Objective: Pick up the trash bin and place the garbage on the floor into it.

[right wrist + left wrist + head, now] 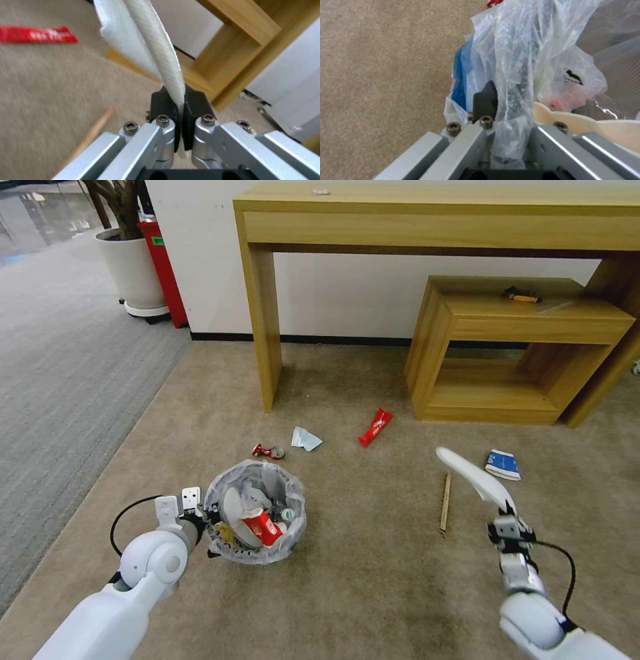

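Observation:
The trash bin, black with a crinkled white bag, sits low at the left with a white slipper and a red-white cup inside. My left gripper is shut on its left rim and the bag. At the right, my right gripper is shut on a white slipper, held above the beige floor. On the floor lie a red wrapper, a crushed red piece, white paper, a blue-white carton and a wooden stick.
A tall wooden desk and a low wooden shelf unit stand against the far wall. A white plant pot and a red box are at the far left, beside grey striped carpet.

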Robot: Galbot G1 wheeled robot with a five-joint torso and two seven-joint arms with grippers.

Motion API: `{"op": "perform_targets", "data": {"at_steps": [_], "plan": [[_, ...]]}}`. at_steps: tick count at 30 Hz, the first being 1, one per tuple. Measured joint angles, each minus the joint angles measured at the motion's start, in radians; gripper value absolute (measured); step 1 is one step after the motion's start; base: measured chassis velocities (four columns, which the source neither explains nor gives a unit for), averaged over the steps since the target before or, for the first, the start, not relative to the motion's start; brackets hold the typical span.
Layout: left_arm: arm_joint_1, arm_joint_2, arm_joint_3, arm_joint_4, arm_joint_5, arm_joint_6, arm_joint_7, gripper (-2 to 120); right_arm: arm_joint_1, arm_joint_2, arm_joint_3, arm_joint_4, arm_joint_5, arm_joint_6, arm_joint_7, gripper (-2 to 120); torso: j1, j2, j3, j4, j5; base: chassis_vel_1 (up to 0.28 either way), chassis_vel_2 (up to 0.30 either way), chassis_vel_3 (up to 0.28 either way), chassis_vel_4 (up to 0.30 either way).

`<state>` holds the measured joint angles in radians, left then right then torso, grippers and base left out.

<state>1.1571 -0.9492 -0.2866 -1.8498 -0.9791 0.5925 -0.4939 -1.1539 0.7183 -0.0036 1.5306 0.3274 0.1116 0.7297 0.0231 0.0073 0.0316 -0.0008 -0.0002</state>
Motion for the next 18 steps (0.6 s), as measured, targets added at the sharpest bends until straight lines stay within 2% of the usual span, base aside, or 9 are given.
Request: {"op": "perform_targets", "data": {"at_steps": [18], "plan": [[-0.015, -0.019, 0.038, 0.011, 0.002, 0.017, -0.015, 0, 0.244, 0.062, -0.261, -0.024, 0.080, 0.017, -0.018, 2, 0.000, 0.000, 0.000, 0.0001, 0.0000, 0.000, 0.000, 0.000, 0.000]]}}
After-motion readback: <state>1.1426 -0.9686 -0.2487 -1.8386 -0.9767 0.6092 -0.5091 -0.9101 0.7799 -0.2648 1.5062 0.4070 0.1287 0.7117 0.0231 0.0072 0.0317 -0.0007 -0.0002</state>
